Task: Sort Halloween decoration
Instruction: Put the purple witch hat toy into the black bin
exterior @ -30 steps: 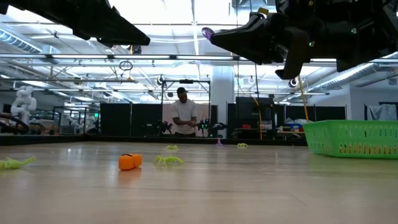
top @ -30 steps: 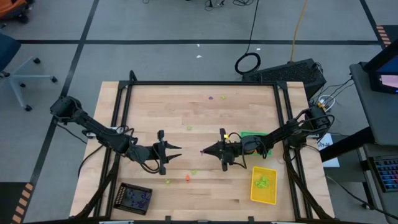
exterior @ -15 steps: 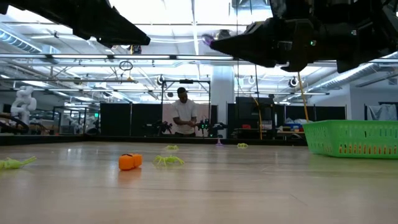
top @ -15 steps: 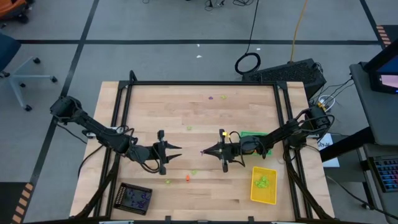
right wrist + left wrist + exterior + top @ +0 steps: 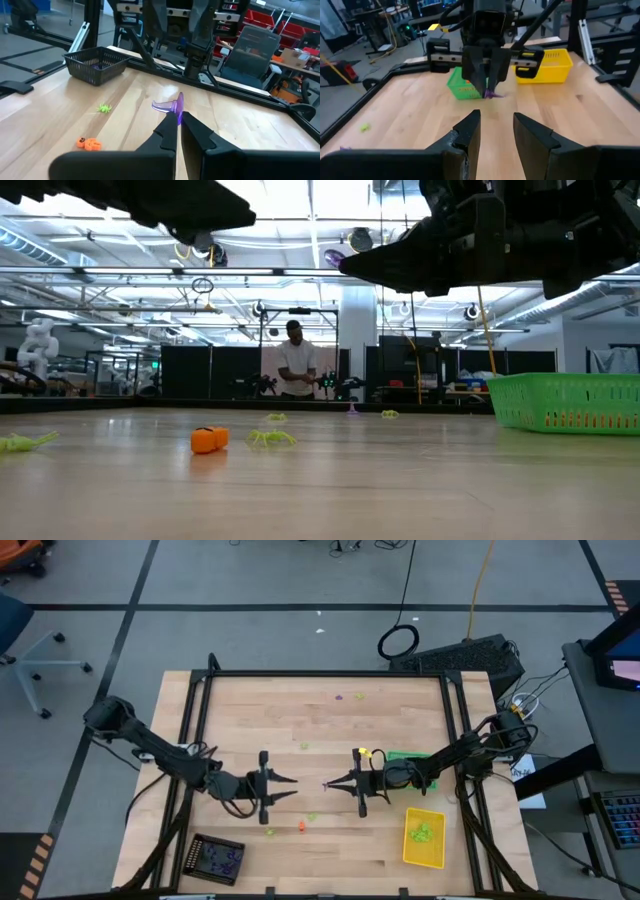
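Hovering above the middle of the wooden surface [image 5: 330, 710], the right claw [image 5: 328, 783] is pinching a small purple trinket [image 5: 170, 105] between its closed fingertips, lifted clear of the wood. Facing it from nine o'clock, the left claw [image 5: 291, 786] is hanging at a similar height with its fingers [image 5: 470, 131] parted and nothing between them; the two claws are pointing tip to tip, near each other but apart.

Other pieces of the Halloween decoration are lying loose: an orange trinket [image 5: 300, 826] and two lime green ones [image 5: 311, 816] at about six o'clock from the claws, one more lime green piece at twelve o'clock, and a purple and a green piece near the far edge [image 5: 338, 696]. A black tray [image 5: 217, 858] at seven o'clock is holding purple pieces, a yellow tray [image 5: 424, 836] at five o'clock is holding lime green ones, and a green tray [image 5: 568, 401] is sitting at three o'clock under the right arm. A person [image 5: 296, 362] is standing in the room beyond.
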`<state>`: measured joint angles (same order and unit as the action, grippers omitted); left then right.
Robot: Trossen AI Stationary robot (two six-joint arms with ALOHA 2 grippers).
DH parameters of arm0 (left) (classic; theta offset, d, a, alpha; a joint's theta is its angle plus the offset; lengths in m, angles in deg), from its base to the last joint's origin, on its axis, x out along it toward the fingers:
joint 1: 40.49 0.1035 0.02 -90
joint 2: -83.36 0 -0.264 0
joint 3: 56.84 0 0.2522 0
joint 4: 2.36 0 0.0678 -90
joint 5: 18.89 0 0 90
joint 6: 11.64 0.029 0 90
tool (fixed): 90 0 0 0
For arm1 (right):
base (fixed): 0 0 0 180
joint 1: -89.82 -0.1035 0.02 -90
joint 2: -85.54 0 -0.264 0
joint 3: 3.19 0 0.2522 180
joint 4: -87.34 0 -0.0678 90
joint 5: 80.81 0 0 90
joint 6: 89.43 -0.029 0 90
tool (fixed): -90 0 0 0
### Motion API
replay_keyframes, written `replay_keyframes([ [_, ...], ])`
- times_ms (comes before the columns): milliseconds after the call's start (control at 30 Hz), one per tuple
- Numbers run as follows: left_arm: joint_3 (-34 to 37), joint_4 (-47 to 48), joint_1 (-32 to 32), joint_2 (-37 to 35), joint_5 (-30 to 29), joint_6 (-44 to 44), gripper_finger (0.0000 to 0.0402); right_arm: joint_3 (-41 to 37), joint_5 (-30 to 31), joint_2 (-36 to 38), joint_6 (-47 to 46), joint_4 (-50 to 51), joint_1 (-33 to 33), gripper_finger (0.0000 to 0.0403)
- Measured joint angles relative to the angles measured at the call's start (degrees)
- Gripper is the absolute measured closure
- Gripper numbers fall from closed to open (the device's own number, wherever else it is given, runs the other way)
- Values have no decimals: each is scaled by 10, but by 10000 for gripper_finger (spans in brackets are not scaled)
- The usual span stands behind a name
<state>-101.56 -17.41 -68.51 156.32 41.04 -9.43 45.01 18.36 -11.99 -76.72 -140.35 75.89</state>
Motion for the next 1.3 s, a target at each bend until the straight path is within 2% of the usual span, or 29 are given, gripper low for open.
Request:
replay_keyframes([
  [233,0,-172,17,85,45,100,283,0,0,0,2,0,0,403],
  [400,-5,-232,42,134,72,105,283,0,0,0,4,0,0,403],
  [567,-45,-236,72,188,121,87,283,0,0,0,4,0,0,403],
  [733,-71,-231,92,224,123,73,283,0,0,0,4,2,0,403],
  [1167,-71,-197,104,225,129,51,284,0,0,0,4,6,0,403],
  [1300,-71,-197,105,225,136,46,306,0,0,0,4,5,0,403],
])
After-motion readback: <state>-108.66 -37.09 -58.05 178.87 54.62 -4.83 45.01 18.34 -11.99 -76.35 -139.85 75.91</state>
